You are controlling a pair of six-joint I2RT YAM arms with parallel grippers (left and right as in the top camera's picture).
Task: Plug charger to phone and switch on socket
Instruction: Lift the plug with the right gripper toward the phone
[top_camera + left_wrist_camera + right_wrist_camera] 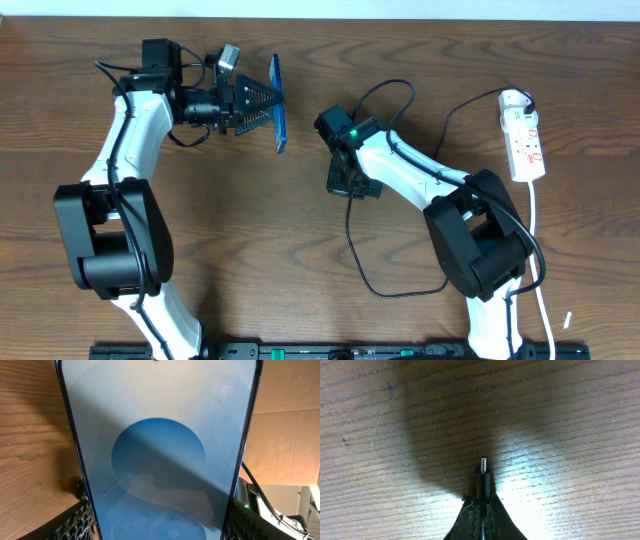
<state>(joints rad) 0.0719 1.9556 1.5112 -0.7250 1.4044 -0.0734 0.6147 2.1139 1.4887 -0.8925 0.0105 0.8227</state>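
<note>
Left: left gripper (258,105) spread wide, clamping phone (278,103) on edge, blue screen facing its wrist camera. Centre: right gripper (481,504) pressed tight on charger (483,474), plug tip jutting just past fingertips, close above table (300,250). Far right: socket (524,140), well apart.

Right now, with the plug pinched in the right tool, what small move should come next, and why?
Probably raise the right tool and carry it toward the phone. It is shut on the charger, plug tip sticking out, low over the table, while the left tool holds the phone on edge, well apart.
</note>
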